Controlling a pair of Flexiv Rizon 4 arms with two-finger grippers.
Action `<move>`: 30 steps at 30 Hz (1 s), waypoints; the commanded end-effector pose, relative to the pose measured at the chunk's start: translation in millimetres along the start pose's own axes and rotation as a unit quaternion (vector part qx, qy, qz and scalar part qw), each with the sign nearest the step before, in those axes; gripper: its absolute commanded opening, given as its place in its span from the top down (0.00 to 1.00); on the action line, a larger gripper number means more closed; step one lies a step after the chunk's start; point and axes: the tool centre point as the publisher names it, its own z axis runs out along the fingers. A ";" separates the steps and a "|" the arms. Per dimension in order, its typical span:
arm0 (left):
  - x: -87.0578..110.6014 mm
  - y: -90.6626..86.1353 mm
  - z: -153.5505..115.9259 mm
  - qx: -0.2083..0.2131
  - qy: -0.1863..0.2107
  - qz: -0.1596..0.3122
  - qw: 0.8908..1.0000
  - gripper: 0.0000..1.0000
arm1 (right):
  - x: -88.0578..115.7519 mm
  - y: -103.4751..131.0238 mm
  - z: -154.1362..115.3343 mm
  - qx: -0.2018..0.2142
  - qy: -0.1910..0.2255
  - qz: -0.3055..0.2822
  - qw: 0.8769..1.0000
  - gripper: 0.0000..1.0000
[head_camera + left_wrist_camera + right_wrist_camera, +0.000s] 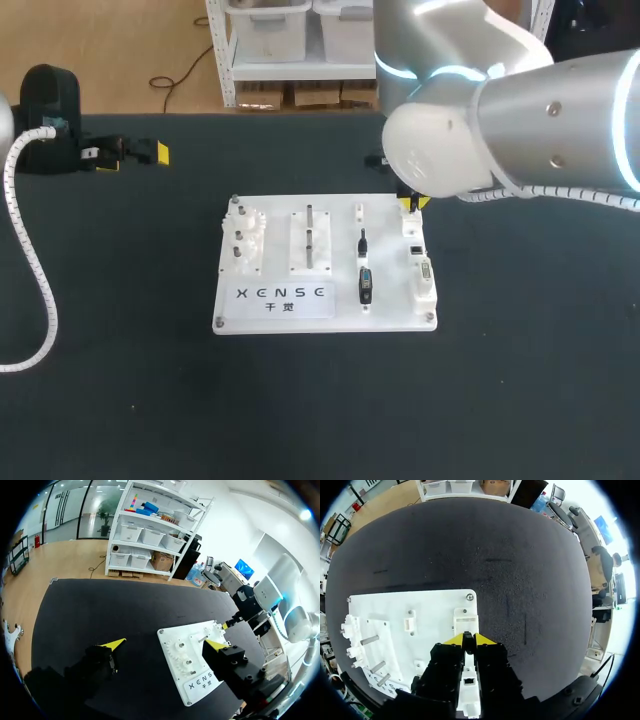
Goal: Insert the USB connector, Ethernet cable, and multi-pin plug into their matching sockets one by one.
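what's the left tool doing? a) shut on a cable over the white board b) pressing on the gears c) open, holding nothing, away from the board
c: the left tool has its tips wide apart, gripping nothing, well clear of the white board.

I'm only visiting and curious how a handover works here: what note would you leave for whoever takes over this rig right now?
Left gripper: open and empty, over the table off the left side of the white board.
Right gripper: starting to open around a small dark plug; I cannot tell which one. It is above the far end of the socket strip.
A black connector sits on the board beside that strip; it is not in its socket yet.
Done: nothing I can confirm.
Left: let go of the plug, then insert the others.
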 end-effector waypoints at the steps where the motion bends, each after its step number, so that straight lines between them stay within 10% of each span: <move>1: 0.0 0.0 0.0 0.000 0.000 0.000 1.000 0.00 | 5.0 0.2 17.6 0.003 -0.003 -0.005 1.000 0.58; 2: 0.0 0.0 0.0 0.000 0.000 0.000 1.000 0.00 | 5.1 0.8 15.7 0.003 -0.004 -0.005 1.000 0.00; 30: 0.0 0.0 0.0 0.000 0.000 0.000 1.000 0.00 | 71.1 58.4 -42.4 -0.059 -0.027 -0.069 0.996 0.00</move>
